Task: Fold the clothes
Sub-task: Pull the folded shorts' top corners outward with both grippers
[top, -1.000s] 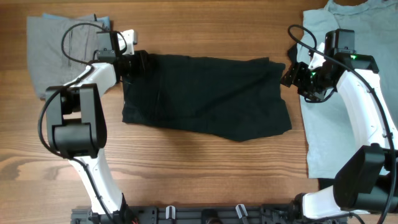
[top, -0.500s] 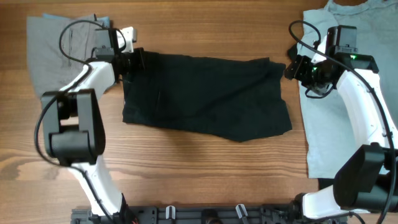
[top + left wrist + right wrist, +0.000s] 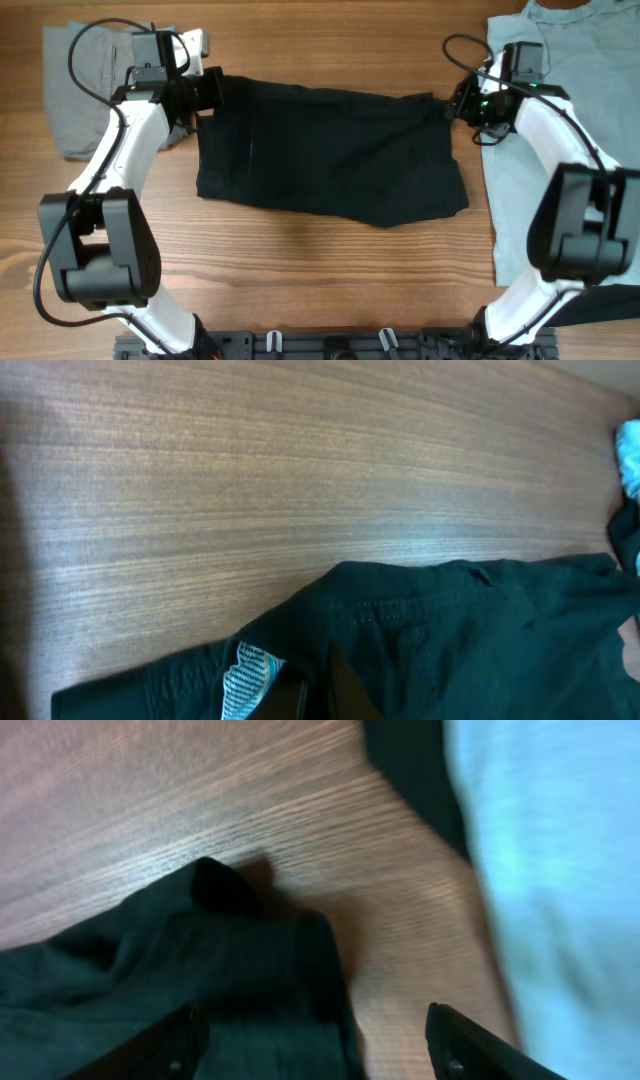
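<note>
A black garment lies spread flat across the middle of the wooden table. My left gripper is at its top left corner. In the left wrist view the left gripper is shut on the garment's hem, next to a white and blue label. My right gripper is at the garment's top right corner. In the right wrist view the right gripper is open wide, its fingers on either side of the black corner, not gripping it.
A grey garment lies at the far left behind the left arm. A light blue shirt covers the right side of the table and shows in the right wrist view. Bare wood lies in front of the black garment.
The left gripper has moved up and slightly left along the garment's top left corner. The right gripper has moved down from the blue shirt's edge to the garment's top right corner.
</note>
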Action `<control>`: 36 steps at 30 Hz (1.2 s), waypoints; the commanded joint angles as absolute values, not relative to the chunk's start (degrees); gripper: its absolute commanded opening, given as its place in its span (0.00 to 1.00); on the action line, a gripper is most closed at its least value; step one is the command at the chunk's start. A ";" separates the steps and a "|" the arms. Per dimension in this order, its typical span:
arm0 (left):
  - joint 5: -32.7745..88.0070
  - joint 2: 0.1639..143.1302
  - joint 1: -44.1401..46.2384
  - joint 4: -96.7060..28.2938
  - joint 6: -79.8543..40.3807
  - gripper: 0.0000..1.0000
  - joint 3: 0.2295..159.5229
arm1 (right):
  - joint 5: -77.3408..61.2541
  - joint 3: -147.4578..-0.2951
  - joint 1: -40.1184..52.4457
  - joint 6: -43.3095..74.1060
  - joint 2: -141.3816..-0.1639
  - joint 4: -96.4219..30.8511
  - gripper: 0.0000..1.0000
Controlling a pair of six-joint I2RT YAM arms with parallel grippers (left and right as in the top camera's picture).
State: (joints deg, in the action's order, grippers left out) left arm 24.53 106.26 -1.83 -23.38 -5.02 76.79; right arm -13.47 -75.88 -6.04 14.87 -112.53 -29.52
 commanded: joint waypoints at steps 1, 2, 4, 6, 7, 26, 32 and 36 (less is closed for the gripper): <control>23.77 104.66 -2.02 -24.21 -5.10 0.05 77.28 | -20.10 -76.38 -5.61 10.68 -115.96 -26.74 0.75; 23.77 104.66 -2.02 -24.34 -5.10 0.05 77.28 | -22.20 -76.38 -5.61 9.28 -116.31 -26.06 0.75; 23.77 104.66 -2.02 -24.34 -5.13 0.05 77.28 | -27.07 -76.38 -5.58 5.17 -116.68 -24.75 0.73; 23.77 104.66 -2.02 -24.34 -5.13 0.04 77.28 | -28.60 -76.38 -5.56 4.29 -116.68 -23.70 0.66; 23.77 104.66 -2.02 -24.34 -5.15 0.04 77.28 | -28.58 -76.38 -5.56 4.29 -116.68 -23.29 0.57; 23.73 104.05 -2.04 -26.87 -5.13 0.04 77.28 | -22.26 -76.38 -5.58 4.47 -116.71 -21.26 0.55; 23.55 102.76 -2.04 -26.83 -5.13 0.04 77.28 | -22.37 -76.38 -5.56 4.51 -116.86 -21.19 0.57; 22.85 101.62 -2.04 -26.87 -5.10 0.04 77.28 | -22.52 -76.38 -5.58 4.49 -116.81 -21.04 0.08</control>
State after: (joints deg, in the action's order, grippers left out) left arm 23.86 104.64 -1.83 -26.87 -5.02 76.79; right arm -22.90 -75.88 -5.78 4.64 -116.09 -21.32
